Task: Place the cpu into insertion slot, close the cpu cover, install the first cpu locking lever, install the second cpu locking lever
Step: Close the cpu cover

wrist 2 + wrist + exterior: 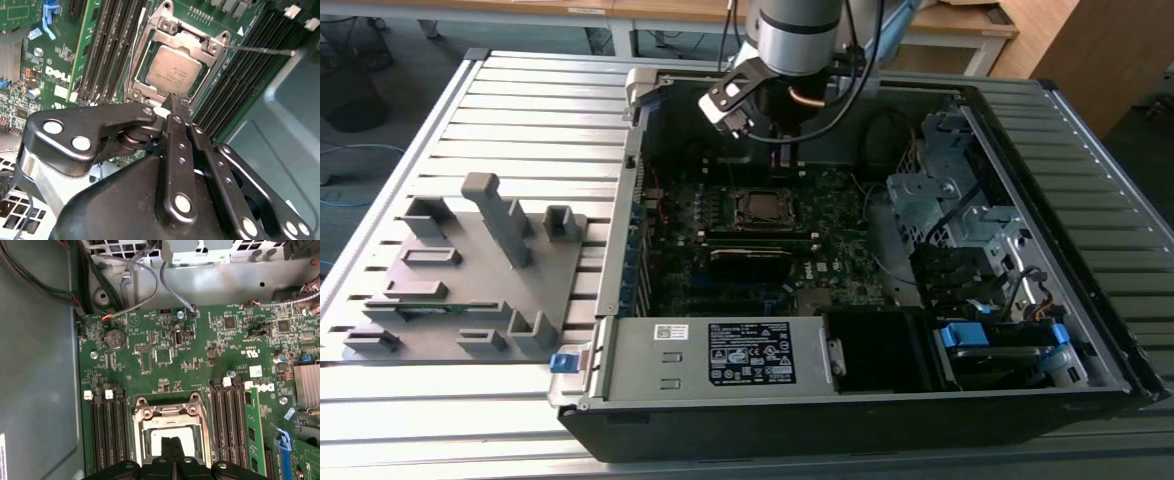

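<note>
The cpu [172, 71] lies flat in the insertion slot [765, 207] on the green motherboard, its silver-grey face showing through the cut-out of the cpu cover [166, 27]. The cover frame [167, 412] lies down around the chip. A thin metal locking lever [260, 49] sticks out sideways from one socket corner. My gripper [172, 100] hovers just above the socket, shut with nothing between its fingers. In the first wrist view its tips [173, 447] meet over the cpu [152, 437]. In the exterior view the gripper [781, 158] hangs inside the case behind the socket.
Black memory slots [230, 420] flank the socket on both sides. Cables [140, 280] loop along the case wall. A drive cage [947, 190] fills the exterior view's right of the open case [1107, 330]. A grey fixture plate [467, 270] stands on the slatted table at the exterior view's left.
</note>
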Tool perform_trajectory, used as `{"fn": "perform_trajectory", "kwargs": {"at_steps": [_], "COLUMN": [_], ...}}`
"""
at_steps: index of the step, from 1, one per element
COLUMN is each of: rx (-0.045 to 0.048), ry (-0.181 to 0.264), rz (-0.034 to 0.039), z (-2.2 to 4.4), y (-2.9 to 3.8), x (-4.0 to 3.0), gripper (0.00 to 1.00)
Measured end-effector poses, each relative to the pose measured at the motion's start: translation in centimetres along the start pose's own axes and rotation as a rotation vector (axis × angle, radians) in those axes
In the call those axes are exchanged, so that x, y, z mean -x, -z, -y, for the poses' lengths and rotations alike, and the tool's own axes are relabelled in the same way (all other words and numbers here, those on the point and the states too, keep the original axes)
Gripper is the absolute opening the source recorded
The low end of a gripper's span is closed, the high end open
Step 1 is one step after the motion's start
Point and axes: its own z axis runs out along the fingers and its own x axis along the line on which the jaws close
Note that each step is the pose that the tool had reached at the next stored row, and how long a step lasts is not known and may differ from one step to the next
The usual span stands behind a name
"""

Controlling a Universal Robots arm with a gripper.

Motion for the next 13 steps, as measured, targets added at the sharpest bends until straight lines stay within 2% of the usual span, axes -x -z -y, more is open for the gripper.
{"fn": "perform_trajectory", "kwargs": {"at_steps": [13], "rx": [0.0001], "ry": [0.000], "rz": [-0.0001], "z": [0.80], "y": [-0.14], "x": [0.06], "gripper": [0.10]}}
